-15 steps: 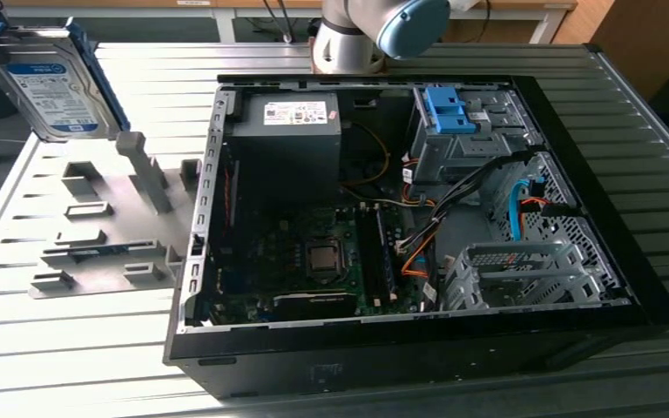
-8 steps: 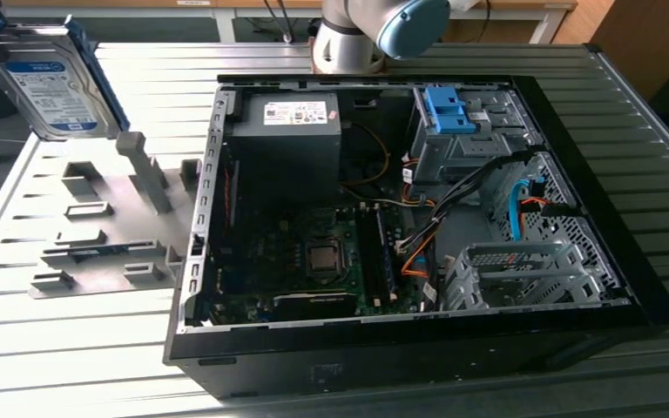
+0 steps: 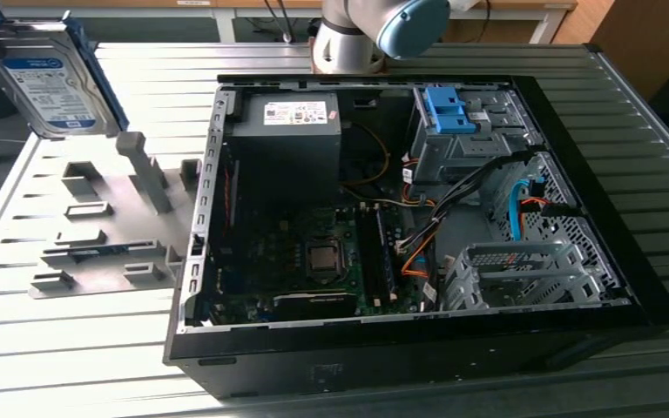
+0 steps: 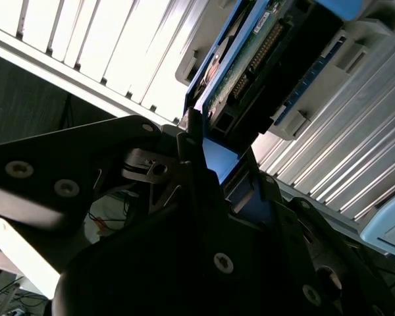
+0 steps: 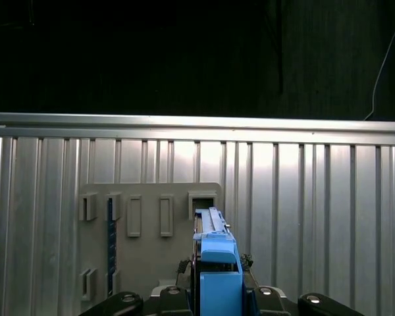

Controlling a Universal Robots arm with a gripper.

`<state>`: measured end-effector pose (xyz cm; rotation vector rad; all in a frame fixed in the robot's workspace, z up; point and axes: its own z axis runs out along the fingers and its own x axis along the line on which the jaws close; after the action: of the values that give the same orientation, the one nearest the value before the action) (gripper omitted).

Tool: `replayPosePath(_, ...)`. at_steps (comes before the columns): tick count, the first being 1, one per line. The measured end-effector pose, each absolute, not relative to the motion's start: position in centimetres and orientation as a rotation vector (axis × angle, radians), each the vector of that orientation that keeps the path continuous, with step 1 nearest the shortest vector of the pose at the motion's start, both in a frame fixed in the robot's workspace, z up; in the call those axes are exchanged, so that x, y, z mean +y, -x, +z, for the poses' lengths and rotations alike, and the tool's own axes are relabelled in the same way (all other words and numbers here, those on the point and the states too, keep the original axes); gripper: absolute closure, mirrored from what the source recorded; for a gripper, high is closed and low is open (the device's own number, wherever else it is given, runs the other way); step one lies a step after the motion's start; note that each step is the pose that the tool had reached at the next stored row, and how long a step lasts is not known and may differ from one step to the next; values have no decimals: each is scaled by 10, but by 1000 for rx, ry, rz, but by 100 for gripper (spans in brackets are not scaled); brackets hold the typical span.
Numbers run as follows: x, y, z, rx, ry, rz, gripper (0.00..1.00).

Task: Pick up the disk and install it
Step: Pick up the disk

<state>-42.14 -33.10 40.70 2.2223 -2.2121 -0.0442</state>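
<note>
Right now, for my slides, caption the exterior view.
Blue-framed silver metal disk hangs near the grey fixture plate, beside the open black computer case.

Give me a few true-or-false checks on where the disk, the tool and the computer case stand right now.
1. The tool is clamped on the disk by its blue frame. True.
2. The disk sits inside the computer case. False: it is held up outside the case, at the exterior view's left.
3. The case is open on its side, with the motherboard exposed. True.
4. The grey holder plate lies at the exterior view's right of the case. False: it lies at the left, beside the case, and the first wrist view shows the disk above it.
</note>
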Motion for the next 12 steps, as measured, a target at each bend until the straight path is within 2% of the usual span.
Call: replayPosePath(12, -331, 421, 414, -2212, -2222, -44, 64)
